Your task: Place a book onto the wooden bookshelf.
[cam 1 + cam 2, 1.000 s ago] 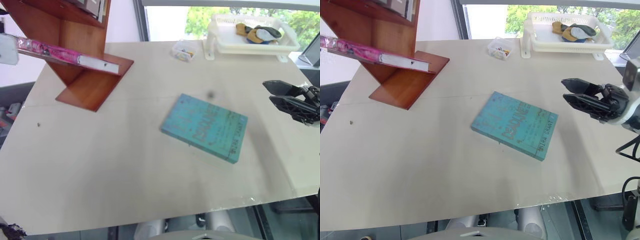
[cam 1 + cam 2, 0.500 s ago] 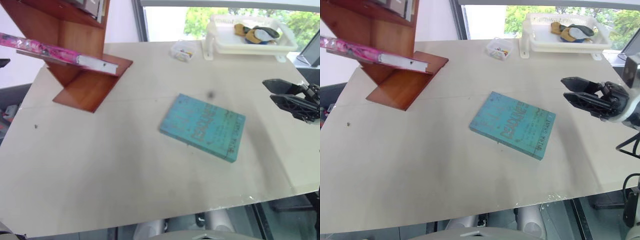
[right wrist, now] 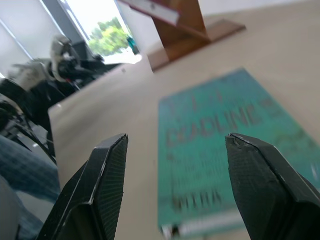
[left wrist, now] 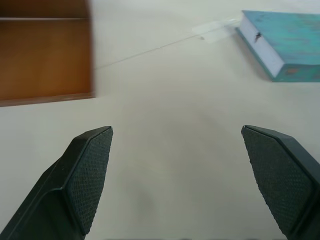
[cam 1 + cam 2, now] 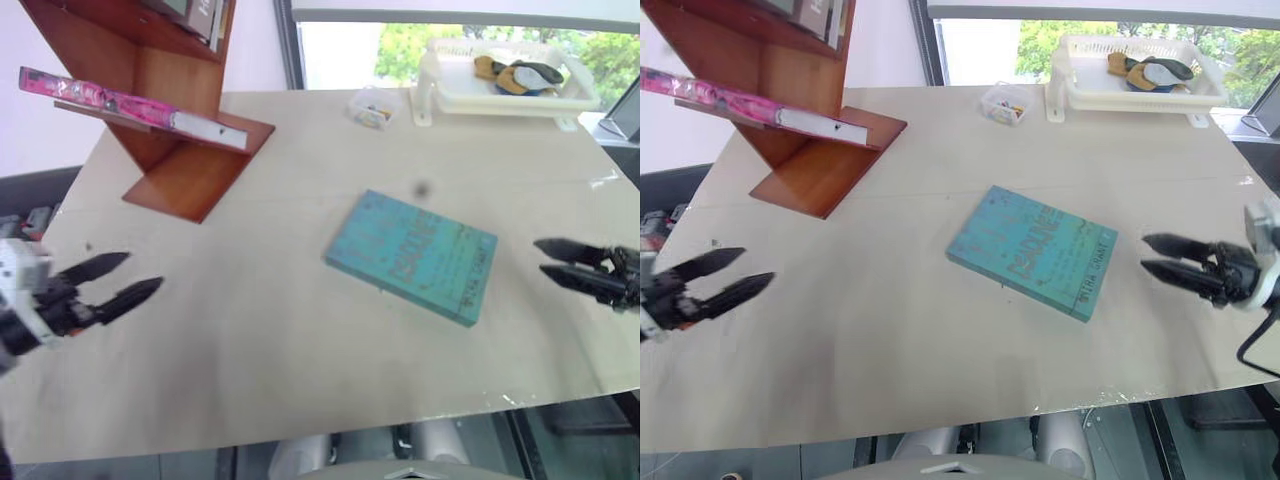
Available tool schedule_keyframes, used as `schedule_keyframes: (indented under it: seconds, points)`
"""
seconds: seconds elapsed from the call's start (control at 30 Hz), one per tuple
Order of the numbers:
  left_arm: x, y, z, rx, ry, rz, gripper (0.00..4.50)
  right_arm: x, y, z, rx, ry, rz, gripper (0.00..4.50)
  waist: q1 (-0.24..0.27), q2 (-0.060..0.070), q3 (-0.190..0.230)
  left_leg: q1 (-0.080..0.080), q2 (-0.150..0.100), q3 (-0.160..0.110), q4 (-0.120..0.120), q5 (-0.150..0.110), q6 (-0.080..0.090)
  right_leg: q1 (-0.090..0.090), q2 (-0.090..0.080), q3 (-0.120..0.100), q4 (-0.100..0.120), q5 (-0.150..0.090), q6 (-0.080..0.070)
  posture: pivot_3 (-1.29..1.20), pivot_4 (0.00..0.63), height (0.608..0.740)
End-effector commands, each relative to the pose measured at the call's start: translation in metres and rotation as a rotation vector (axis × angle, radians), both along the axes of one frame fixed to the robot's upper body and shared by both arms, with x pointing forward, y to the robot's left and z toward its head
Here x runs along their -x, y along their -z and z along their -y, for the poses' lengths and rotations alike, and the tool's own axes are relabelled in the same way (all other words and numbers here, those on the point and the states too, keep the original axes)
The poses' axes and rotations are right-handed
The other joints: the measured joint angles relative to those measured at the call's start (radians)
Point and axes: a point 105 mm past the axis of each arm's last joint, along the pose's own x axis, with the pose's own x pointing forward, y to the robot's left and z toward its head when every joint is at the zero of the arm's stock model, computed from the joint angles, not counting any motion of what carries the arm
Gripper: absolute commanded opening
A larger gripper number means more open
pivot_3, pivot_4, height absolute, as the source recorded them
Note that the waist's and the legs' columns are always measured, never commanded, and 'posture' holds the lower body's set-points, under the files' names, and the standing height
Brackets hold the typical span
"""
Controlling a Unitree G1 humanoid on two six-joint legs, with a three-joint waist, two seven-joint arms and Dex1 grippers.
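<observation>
The pink book (image 5: 110,100) lies flat on a slanted board of the reddish-brown wooden bookshelf (image 5: 185,180) at the table's far left, with its white page edges facing right. My left gripper (image 5: 140,272) hovers open and empty over the table's left side, in front of the shelf. Its wrist view has the shelf base (image 4: 45,55) and a corner of the teal book (image 4: 285,45) ahead of the spread fingers (image 4: 90,170). My right gripper (image 5: 1145,253) is open and empty at the right, pointing at the teal book (image 5: 412,255), which lies flat mid-table.
A white tray (image 5: 505,100) with small items sits at the far right by the window, and a small clear container (image 5: 372,105) stands left of it. The pale table (image 5: 250,340) has bare surface in front of the teal book. Dark clutter (image 3: 60,55) lies beyond the table's left end.
My left gripper has come into view low on the left, over the table. My right gripper has sunk lower and nearer the front edge. The pink book stays on the shelf.
</observation>
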Motion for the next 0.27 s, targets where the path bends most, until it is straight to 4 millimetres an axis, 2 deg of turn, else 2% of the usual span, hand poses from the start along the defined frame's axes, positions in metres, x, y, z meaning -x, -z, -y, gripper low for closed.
schedule_keyframes:
  seconds: [0.03, 0.17, 0.27]
  points:
    - [-0.003, -0.005, 0.030, 0.028, 0.057, 0.038, 4.43, 0.006, 0.006, 0.030, 0.078, 0.108, 0.075, 3.15, -0.006, 0.001, 0.000, 0.000, 0.000, 0.000, 0.000, 0.000, 0.000, 0.000, 0.000, 0.001, 0.000, 0.000, 0.000, 0.00, 0.150, 0.740]
    - [-0.010, 0.007, 0.054, 0.007, 0.073, 0.039, 4.43, 0.013, 0.025, 0.047, 0.143, 0.160, 0.067, 3.15, -0.018, 0.005, -0.003, 0.004, 0.001, 0.004, 0.000, 0.000, 0.000, 0.000, 0.003, 0.003, 0.001, 0.000, -0.001, 0.00, 0.150, 0.740]
    - [-0.011, 0.010, 0.067, 0.017, 0.107, 0.037, 4.43, 0.012, 0.028, 0.052, 0.137, 0.188, 0.092, 3.15, -0.022, 0.006, -0.004, 0.009, 0.001, 0.007, -0.001, 0.000, 0.000, 0.003, 0.006, 0.005, 0.001, 0.000, -0.001, 0.00, 0.150, 0.740]
